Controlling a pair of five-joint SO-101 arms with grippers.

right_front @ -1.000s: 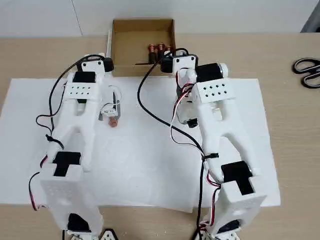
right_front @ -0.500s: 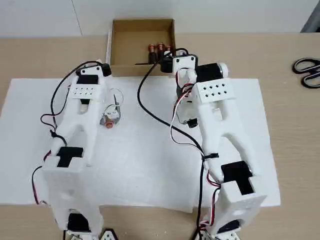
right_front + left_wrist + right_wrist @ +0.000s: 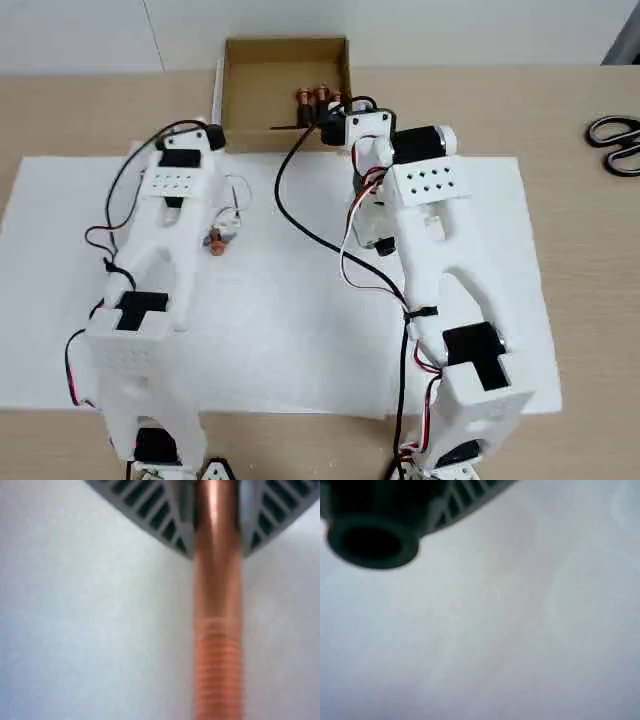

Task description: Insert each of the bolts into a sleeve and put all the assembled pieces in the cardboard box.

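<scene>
From above, your left hand (image 3: 220, 237) pinches a copper bolt (image 3: 214, 243) over the white sheet (image 3: 290, 330), well apart from the cardboard box (image 3: 285, 42). At the left wrist, ribbed fingers (image 3: 150, 515) clamp its shank. At the right wrist, your right hand (image 3: 390, 510) grips a black sleeve (image 3: 370, 542).

the copper-coloured metal bolt (image 3: 217, 605) is glossy, with a bright streak down its smooth shank and fine threads lower down. the left gripper (image 3: 216, 520) clamps it between fingers (image 3: 150, 505) of matt grey plastic moulded in ribs. the black tubular sleeve (image 3: 370, 542) looks dull and smooth, plastic or rubber. the white sheet (image 3: 300, 330) is matt. the brown cardboard box (image 3: 285, 95) is matt too. the pale wooden table (image 3: 560, 110) is smooth, with little sheen. the left arm (image 3: 165, 250) has a smooth white plastic shell.
</scene>
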